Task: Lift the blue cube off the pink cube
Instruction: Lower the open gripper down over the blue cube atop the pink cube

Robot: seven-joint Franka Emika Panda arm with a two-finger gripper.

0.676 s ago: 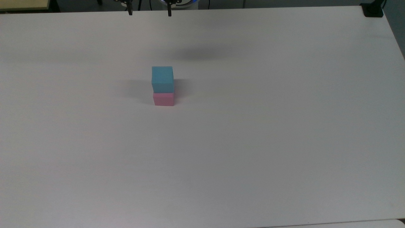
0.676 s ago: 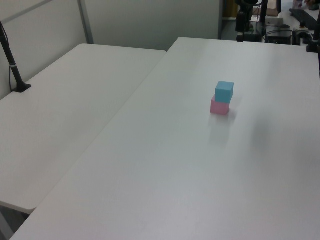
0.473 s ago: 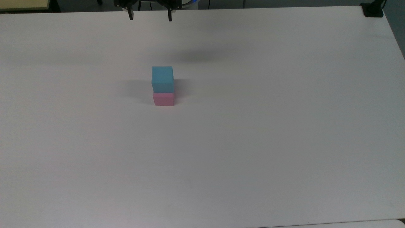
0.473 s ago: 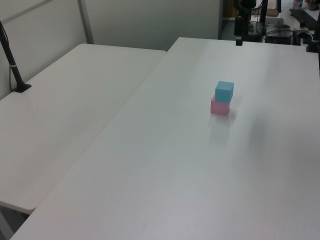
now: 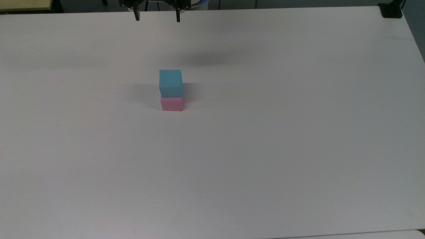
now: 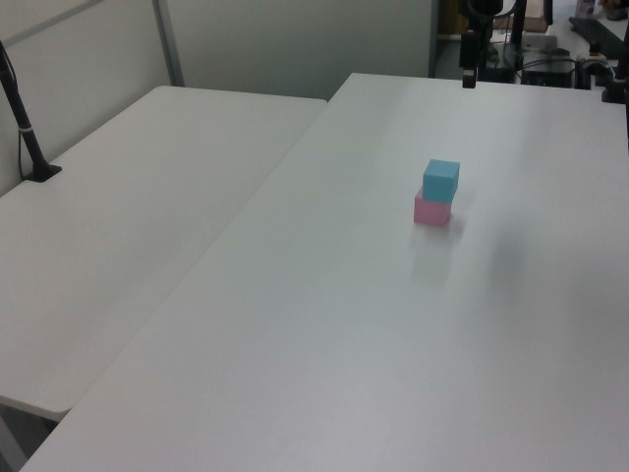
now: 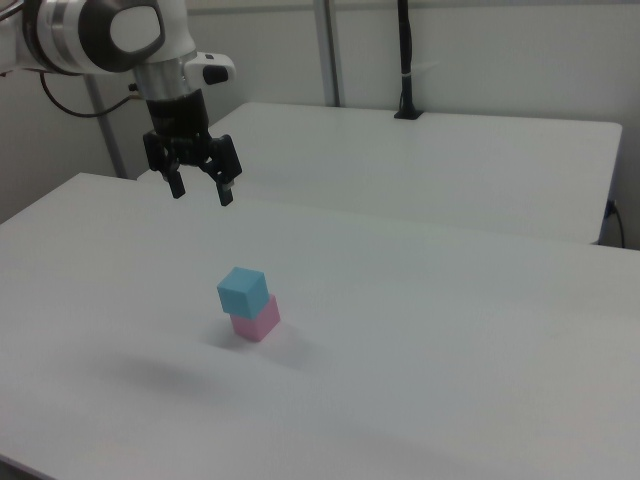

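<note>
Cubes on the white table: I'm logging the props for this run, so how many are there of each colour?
Blue cube: 1, resting on top of the pink one.
Pink cube: 1, on the table.
Total: 2 cubes.

White table (image 5: 265, 149), pink cube (image 5: 171, 104) resting directly on it; blue cube (image 5: 170, 82) stacked atop
</note>
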